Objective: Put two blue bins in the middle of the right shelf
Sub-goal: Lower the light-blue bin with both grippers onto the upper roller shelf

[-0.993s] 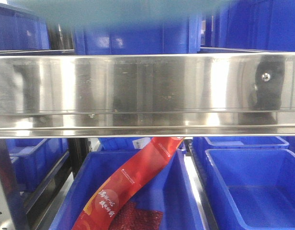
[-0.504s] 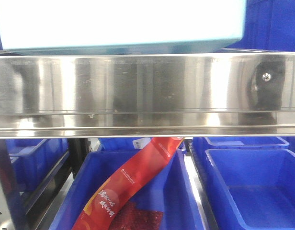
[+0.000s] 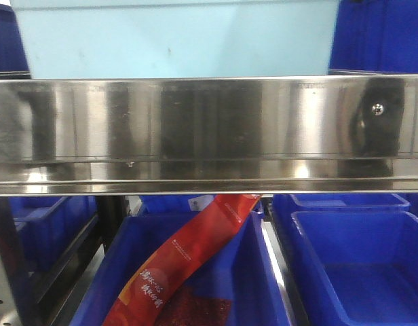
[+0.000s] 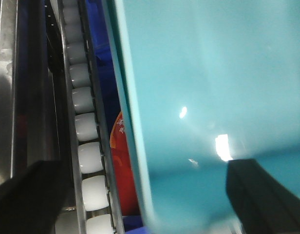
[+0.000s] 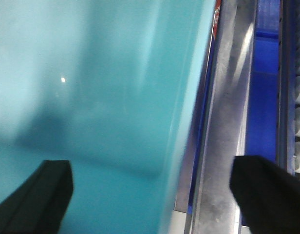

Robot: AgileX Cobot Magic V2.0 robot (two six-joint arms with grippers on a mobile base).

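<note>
the pale bin [image 3: 178,41] is now sinking behind the steel rail [image 3: 209,129] — both grippers straddling its walls, grip unclear — nearing placement.

The front-facing camera is looking level and close at the steel shelf rail [image 3: 209,129], catching the pale bin [image 3: 182,41] above it and blue bins [image 3: 358,265] below. The left wrist camera is pointing down along that bin's side [image 4: 213,97], beside the roller track [image 4: 86,126]. The right wrist camera is facing its opposite side [image 5: 91,97], alongside the steel rail [image 5: 228,122]; all three are sharing the bin.
</note>
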